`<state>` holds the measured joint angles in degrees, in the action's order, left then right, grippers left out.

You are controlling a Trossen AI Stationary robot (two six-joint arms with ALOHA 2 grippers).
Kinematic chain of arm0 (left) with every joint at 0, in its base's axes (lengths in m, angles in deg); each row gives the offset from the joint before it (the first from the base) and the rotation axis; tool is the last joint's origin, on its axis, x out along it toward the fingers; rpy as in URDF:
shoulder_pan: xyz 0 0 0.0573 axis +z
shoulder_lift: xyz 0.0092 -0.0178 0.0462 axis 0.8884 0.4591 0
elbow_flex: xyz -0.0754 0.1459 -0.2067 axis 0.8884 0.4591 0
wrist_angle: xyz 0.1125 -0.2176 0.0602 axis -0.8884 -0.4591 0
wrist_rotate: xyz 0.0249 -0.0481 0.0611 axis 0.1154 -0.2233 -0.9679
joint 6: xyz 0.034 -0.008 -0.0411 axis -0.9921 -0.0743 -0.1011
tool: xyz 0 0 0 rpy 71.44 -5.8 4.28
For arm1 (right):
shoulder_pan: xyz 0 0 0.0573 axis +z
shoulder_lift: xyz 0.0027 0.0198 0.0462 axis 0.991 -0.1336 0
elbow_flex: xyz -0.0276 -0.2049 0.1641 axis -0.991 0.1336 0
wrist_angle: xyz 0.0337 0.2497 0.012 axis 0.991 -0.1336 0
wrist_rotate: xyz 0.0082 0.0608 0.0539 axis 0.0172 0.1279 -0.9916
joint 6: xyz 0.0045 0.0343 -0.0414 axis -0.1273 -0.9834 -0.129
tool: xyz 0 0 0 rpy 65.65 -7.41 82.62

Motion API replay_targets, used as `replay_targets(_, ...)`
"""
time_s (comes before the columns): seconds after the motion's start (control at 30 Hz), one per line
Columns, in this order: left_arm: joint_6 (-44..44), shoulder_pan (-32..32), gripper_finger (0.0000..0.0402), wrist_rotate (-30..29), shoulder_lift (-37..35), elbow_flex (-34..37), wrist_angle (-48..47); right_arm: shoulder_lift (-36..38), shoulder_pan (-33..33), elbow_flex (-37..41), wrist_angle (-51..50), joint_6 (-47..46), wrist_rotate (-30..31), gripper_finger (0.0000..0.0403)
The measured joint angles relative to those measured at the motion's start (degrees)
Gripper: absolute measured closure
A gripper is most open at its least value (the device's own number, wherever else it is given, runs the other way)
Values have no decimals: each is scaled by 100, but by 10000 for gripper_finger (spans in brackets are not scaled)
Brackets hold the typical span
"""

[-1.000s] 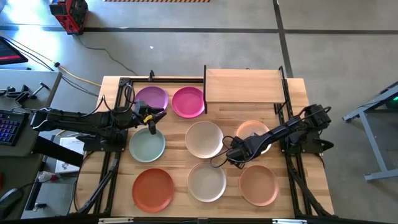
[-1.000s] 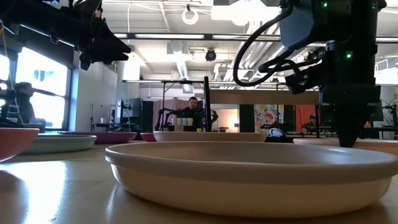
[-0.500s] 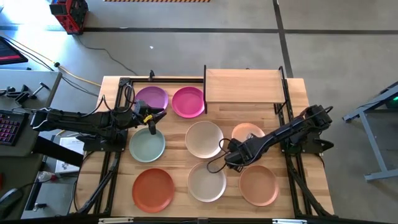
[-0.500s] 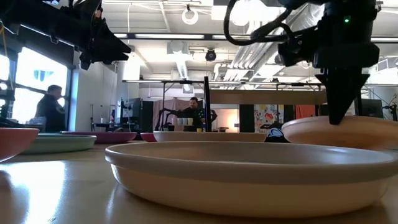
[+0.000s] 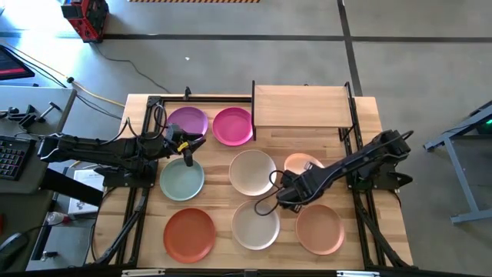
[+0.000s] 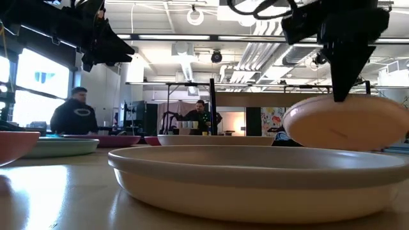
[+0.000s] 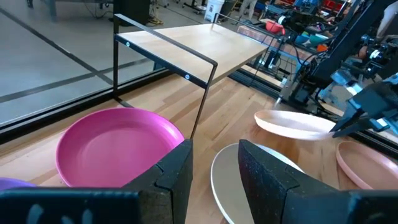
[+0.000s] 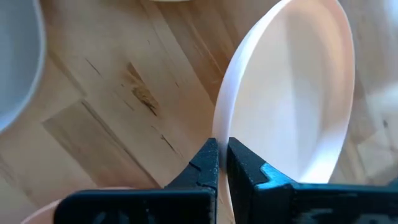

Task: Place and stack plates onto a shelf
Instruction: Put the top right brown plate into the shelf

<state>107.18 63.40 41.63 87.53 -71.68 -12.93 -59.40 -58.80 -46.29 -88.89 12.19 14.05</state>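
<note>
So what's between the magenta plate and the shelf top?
In the left wrist view, only the shelf's black frame post and bare tabletop lie between the magenta plate and the shelf top; no other plate.

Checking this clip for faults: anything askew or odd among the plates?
Only the peach plate: it hangs tilted above the table, pinched by its rim in the right gripper. The other plates lie flat; nothing looks damaged.

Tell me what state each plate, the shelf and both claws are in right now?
Peach plate: lifted off the table, tilted, pinched by its rim.
Right gripper: shut on that rim.
Left gripper: open, empty, above the mint plate.
Other plates: flat on the table.
Shelf: bare, no plates.
</note>
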Motion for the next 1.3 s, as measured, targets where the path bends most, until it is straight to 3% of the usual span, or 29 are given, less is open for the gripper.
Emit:
replay_targets(0.47,0,0,284,-7,0,0,0,0,312,-867,-1015,-215,111,403)
replay_targets(0.73,0,-1,284,-13,-1,0,0,3,488,-1554,-1978,-634,506,403)
replay_targets(1.3,0,0,284,-24,-2,0,-20,257,4,-1986,-1956,625,1441,403)
